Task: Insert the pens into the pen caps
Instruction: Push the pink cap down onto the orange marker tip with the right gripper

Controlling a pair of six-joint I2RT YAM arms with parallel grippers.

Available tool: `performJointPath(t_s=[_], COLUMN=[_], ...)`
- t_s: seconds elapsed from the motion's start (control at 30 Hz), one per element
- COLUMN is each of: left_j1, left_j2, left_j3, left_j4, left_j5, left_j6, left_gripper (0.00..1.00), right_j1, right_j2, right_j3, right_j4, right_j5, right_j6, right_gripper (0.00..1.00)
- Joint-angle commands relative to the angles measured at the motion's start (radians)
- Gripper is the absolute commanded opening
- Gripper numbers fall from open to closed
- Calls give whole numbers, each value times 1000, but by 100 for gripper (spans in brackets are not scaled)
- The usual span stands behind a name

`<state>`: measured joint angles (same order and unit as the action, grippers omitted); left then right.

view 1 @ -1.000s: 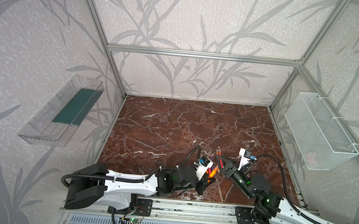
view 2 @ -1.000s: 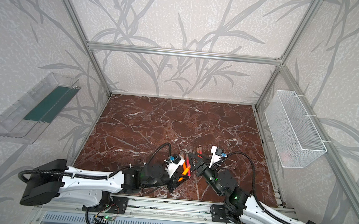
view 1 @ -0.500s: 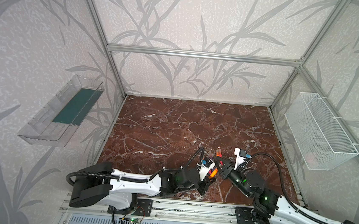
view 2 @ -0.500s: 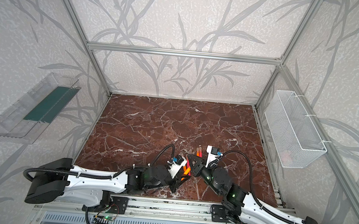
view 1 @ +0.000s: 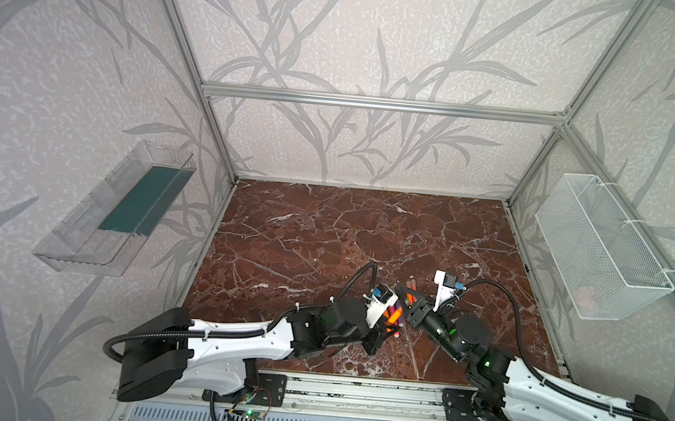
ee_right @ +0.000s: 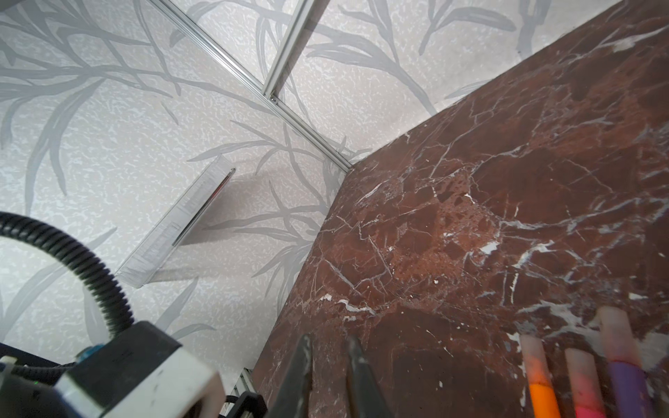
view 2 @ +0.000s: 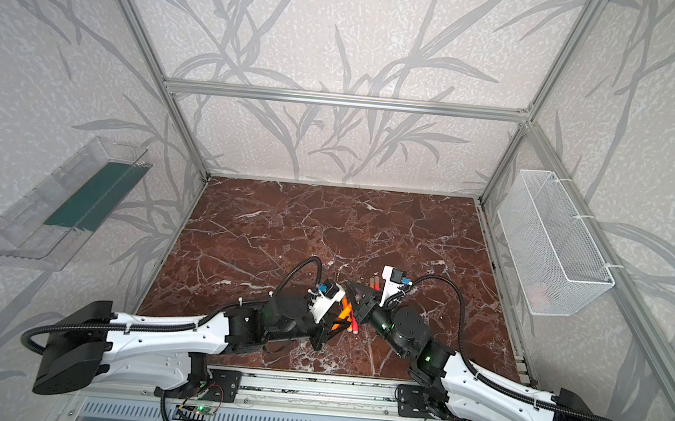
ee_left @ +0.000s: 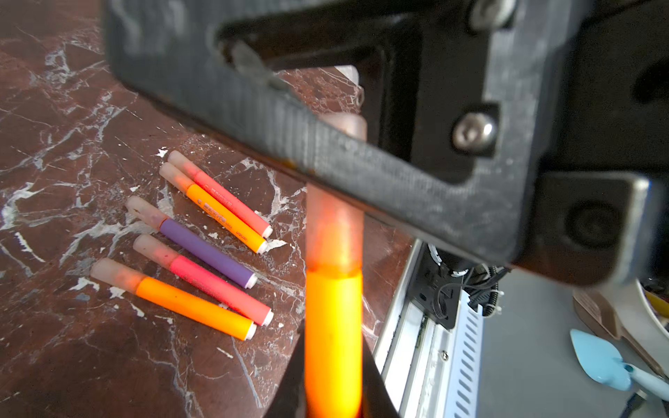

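Red-brown marble tabletop (view 1: 325, 235), front edge. Clamps an orange pen (ee_left: 333, 325) in the closed left gripper (ee_left: 333, 376). Pinches its pinkish cap (ee_left: 335, 235), seated over the tip, in the right gripper (ee_right: 327, 347), jaws drawn nearly together. Leaves five capped pens (ee_left: 202, 253) side by side on the marble close by. Farther back, hangs a clear wall tray (view 1: 119, 209) and a wire basket (view 1: 600, 243).

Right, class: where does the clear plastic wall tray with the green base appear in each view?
Both top views: clear plastic wall tray on the left-hand leaf-patterned wall.
Left wrist view: not in it.
Right wrist view: edge-on, on that wall.
Shared landmark: red-brown marble tabletop.
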<state>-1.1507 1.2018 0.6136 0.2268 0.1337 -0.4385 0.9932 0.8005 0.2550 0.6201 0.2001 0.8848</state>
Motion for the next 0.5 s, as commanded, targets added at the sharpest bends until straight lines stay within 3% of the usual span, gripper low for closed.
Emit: performJointPath(t_s=[0.0,0.13,0.23,0.47], left_j1=[47,47,47,48], left_j2=[-77,-108,-113,-87], left_j3=[118,207,258,341], left_j4=[12,-124,-170,-220], left_j5=[-50,-254,-357,-421], left_j6=[26,94,155,212], left_gripper=[0,0,0,0], right_j1=[25,155,230,269], right_j2=[44,111,174,307], right_j3=[12,99,137,185], right_j4=[-35,-192,-212,-154], right_j5=[-86,70,155,126], right_j6=[-69,-14,20,95], right_gripper=[0,0,0,0])
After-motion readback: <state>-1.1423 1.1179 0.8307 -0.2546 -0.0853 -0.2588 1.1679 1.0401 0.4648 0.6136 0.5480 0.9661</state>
